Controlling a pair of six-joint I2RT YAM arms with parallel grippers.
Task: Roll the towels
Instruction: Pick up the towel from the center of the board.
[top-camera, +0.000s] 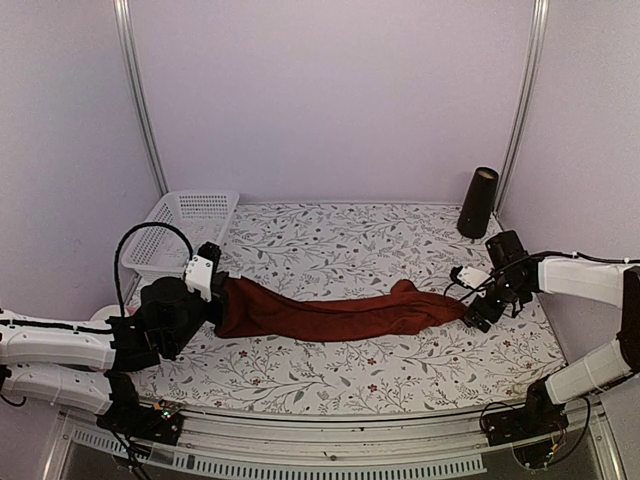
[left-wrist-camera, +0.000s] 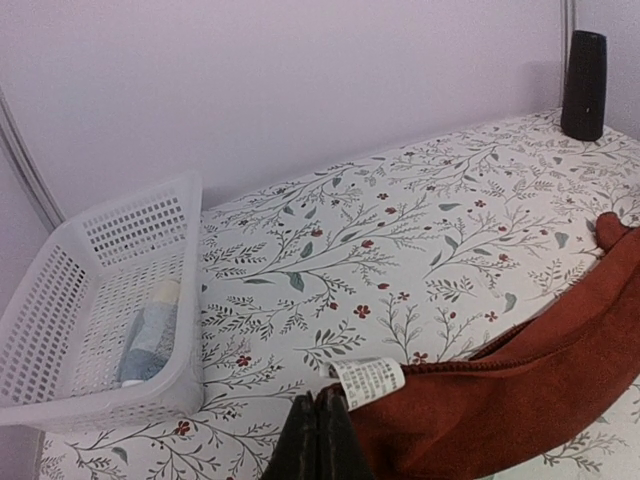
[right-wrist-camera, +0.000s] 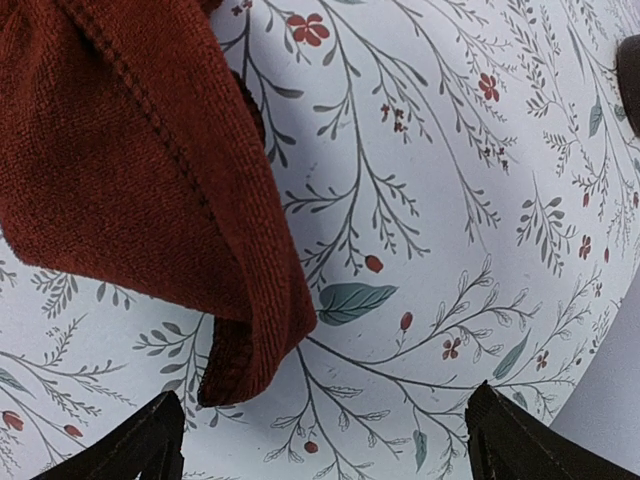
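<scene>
Our left claw is pinched tight on a corner of the maroon towel; our right claw gapes wide and holds nothing.
We judge this the laying-out step: the towel lies bunched in a strip between both claws, and it needs flattening before we roll it. Only the left wrist view shows the white label beside the closed fingers and, left of them in the basket, a pale roll, perhaps the checked towel.

Left gripper seems clamped closed, held raised; right gripper spread wide, angled downward.
</scene>
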